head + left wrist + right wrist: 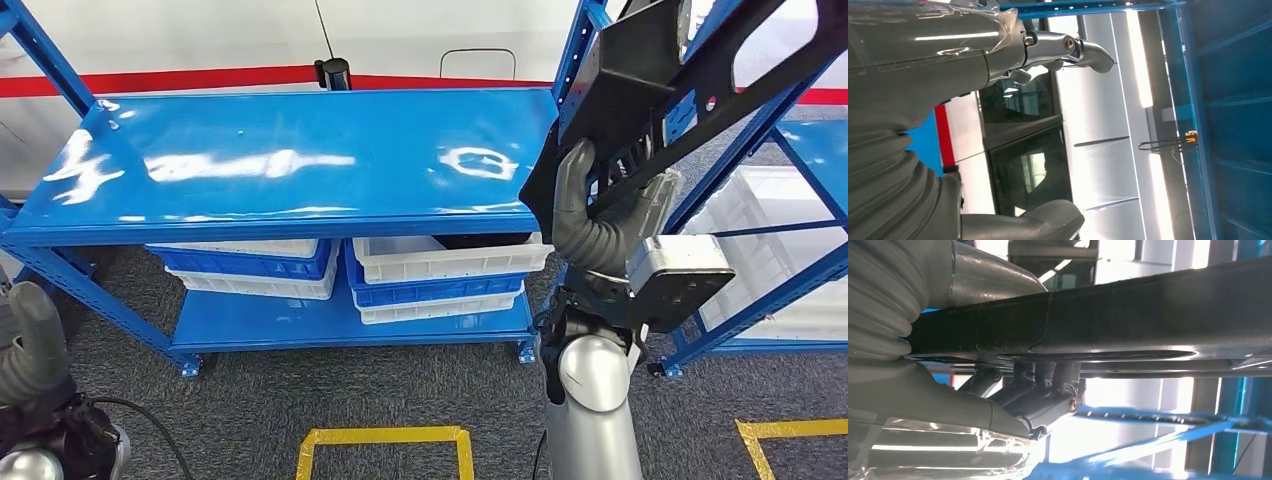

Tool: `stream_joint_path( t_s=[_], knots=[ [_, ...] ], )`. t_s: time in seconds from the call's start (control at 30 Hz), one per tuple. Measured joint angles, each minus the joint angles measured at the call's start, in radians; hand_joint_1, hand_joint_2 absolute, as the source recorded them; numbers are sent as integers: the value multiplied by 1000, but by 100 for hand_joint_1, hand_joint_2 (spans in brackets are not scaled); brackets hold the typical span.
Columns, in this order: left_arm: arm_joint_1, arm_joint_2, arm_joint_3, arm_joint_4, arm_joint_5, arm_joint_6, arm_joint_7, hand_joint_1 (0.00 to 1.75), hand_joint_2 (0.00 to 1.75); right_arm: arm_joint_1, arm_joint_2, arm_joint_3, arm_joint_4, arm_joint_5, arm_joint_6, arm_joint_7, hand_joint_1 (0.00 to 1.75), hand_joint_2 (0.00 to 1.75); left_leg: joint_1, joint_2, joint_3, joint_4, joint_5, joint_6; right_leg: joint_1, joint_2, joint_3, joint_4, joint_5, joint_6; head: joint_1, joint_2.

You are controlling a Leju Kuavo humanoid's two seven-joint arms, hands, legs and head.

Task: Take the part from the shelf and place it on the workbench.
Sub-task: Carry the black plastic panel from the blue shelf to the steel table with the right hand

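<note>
While the left hand [35, 340] sits low at about eight o'clock in the head view, a grey ribbed shape beside the shelf leg, its wrist view shows the thumb and the darker fingers [1083, 50] spread apart with nothing between them. At about eleven o'clock, spreading toward the centre, lies the glossy blue metal shelf top [290, 160], its surface streaked with white reflections. Beneath it, around six o'clock of that top, stacked white and blue plastic bins [440, 275] rest on the lower blue shelf board [340, 320], above grey carpet marked with a yellow tape rectangle [385, 445]. At about two o'clock the right hand [605, 225] is raised, its thumb wrapped around the lower edge of the large black flat metal frame part [680, 70] and its fingers pressed to the far face, so the part is gripped and held in the air, tilted, just off the right end of the shelf top. In the right wrist view the same dark bar [1098, 315] runs across, clamped between thumb and fingers [1043, 395]. At three o'clock a second blue rack [800, 190] holds a white bin [770, 240].
</note>
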Motion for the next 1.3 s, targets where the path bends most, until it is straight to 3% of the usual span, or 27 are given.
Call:
stream_joint_path(
  t_s=[0.03, 0.1, 0.13, 0.2, 0.27, 0.3, 0.33, 0.4, 0.43, 0.47, 0.5, 0.57, 0.63, 0.67, 0.7, 0.8, 0.87, 0.93, 1.0, 1.03, 1.07, 1.13, 1.17, 1.23, 1.3],
  knots=[
    [2, -3, -4, 4, -1, 2, -3, 0, 175, 9, -4, -2, -9, 3, -3, 0, 175, 175, 0, 1, -13, 0, 11, -3, 0, 0, 35, -32, 21, 9, 0, 0],
    [4, -9, -11, 9, -2, 4, -7, 0, 175, 19, -9, -3, -26, 8, -6, 0, 175, 175, -2, 1, -35, 4, 30, -11, 1, -1, 149, -176, 43, 13, 1, 0],
    [5, -12, -14, 10, -3, 5, -9, 0, 175, 22, -10, -4, -34, 10, -7, 0, 175, 175, -3, 2, -43, 5, 40, -17, 2, 0, 199, -250, 37, 7, 0, 0],
    [6, -19, -17, 11, -10, 15, -13, 0, 175, 29, -12, -5, -48, 13, -7, -1, 175, 175, -4, 2, -50, 3, 61, -29, 7, 1, 241, -330, 22, -9, -1, 0],
    [9, -35, -17, 11, -25, 30, -13, 0, 175, 42, -13, -8, -62, 16, -5, -4, 175, 175, 0, 1, -55, -3, 69, -41, 4, 0, 230, -335, 34, -27, -2, 0],
    [11, -45, -17, 10, -35, 36, -9, 0, 175, 50, -14, -10, -69, 18, -2, -5, 175, 175, 2, -1, -61, 10, 47, -46, 1, -2, 226, -336, 44, -37, -3, 0],
    [14, -56, -16, 10, -44, 41, -4, 0, 175, 58, -14, -12, -78, 19, 3, -8, 175, 175, 4, -3, -73, 43, 7, -51, -3, -4, 220, -337, 55, -47, -5, 0],
    [23, -80, -13, 9, -60, 45, 5, 0, 175, 75, -14, -16, -93, 21, 16, -15, 175, 175, 6, -5, -105, 164, -95, -59, -2, -7, 200, -335, 76, -58, -8, 0],
    [30, -90, -11, 8, -64, 45, 6, 0, 175, 83, -14, -19, -99, 22, 22, -18, 175, 175, 6, -6, -119, 231, -128, -63, -1, -8, 187, -334, 87, -59, -9, 0],
    [38, -100, -7, 8, -66, 44, 6, 0, 175, 92, -14, -21, -104, 22, 27, -20, 175, 175, 6, -6, -121, 276, -138, -64, 1, -8, 172, -332, 97, -59, -9, 0],
    [48, -109, -2, 7, -67, 43, 4, 0, 175, 100, -15, -25, -108, 23, 30, -23, 175, 175, 6, -6, -105, 290, -130, -64, 2, -8, 157, -329, 106, -57, -9, 0],
    [67, -120, 10, 5, -68, 39, -3, 0, 175, 112, -16, -32, -115, 25, 30, -30, 175, 175, 6, -6, -22, 210, -86, -58, 3, -7, 131, -321, 120, -53, -9, 0],
    [86, -126, 21, 4, -63, 29, -12, 0, 175, 121, -16, -41, -127, 26, 26, -38, 175, 175, 3, -8, 77, 77, -87, -48, 5, -6, 114, -313, 131, -42, -9, 0],
    [95, -128, 27, 5, -59, 22, -15, 0, 175, 124, -17, -46, -134, 26, 23, -42, 175, 175, 0, -10, 107, 31, -96, -42, 6, -6, 110, -311, 136, -36, -8, 0],
    [103, -129, 33, 5, -54, 14, -17, 0, 175, 127, -17, -50, -139, 26, 20, -45, 175, 175, -4, -11, 118, 9, -105, -37, 7, -7, 108, -311, 141, -31, -7, 0],
    [123, -135, 52, 12, -37, -7, -16, 0, 175, 141, -21, -63, -151, 27, 9, -52, 175, 175, -9, -8, 108, -2, -88, -17, 6, -8, 101, -312, 153, -15, -8, 0],
    [133, -142, 68, 20, -22, -23, -14, 0, 175, 153, -27, -75, -162, 30, -2, -54, 175, 175, -6, -3, 90, -13, -63, 2, 7, -7, 78, -278, 117, -15, -5, 0],
    [143, -148, 83, 29, -9, -43, -12, 0, 175, 165, -37, -86, -170, 37, -16, -58, 175, 175, -5, 1, 63, -15, -40, 12, 5, -5, 39, -171, 30, -25, -2, 0],
    [157, -153, 98, 38, -2, -68, -13, 0, 175, 183, -50, -96, -175, 46, -33, -65, 175, 175, -5, 3, 33, -14, -17, 13, 3, -5, 14, -47, -28, -20, 0, 0],
    [165, -156, 105, 41, -2, -79, -16, 0, 175, 193, -57, -100, -178, 49, -41, -68, 175, 175, -5, 4, 19, -14, -6, 11, 3, -5, 19, -16, -29, -12, 0, 0],
    [173, -158, 110, 43, -6, -88, -21, 0, 175, 202, -64, -104, -180, 51, -49, -71, 175, 175, -5, 4, 5, -14, 5, 8, 1, -5, 44, -27, -11, 0, 1, 0],
    [190, -162, 116, 43, -20, -99, -32, 0, 175, 218, -75, -111, -188, 54, -63, -75, 175, 175, -6, 4, -18, -12, 26, 1, 0, -5, 145, -146, 25, 12, 1, 0],
    [199, -164, 117, 42, -28, -102, -37, 0, 175, 223, -79, -113, -192, 55, -68, -78, 175, 175, -8, 3, -27, -10, 35, -4, 1, -5, 208, -235, 28, 10, 1, 0],
    [214, -169, 118, 36, -37, -105, -41, 0, 175, 234, -86, -117, -200, 54, -73, -85, 175, 175, -11, 3, -34, -11, 55, -15, 5, -3, 276, -346, 15, -4, -2, 0],
    [227, -174, 119, 31, -39, -105, -43, 0, 175, 246, -94, -121, -204, 53, -75, -90, 175, 175, -8, 3, -37, -16, 72, -25, 5, -3, 271, -362, 20, -20, -6, 0]
  ],
)
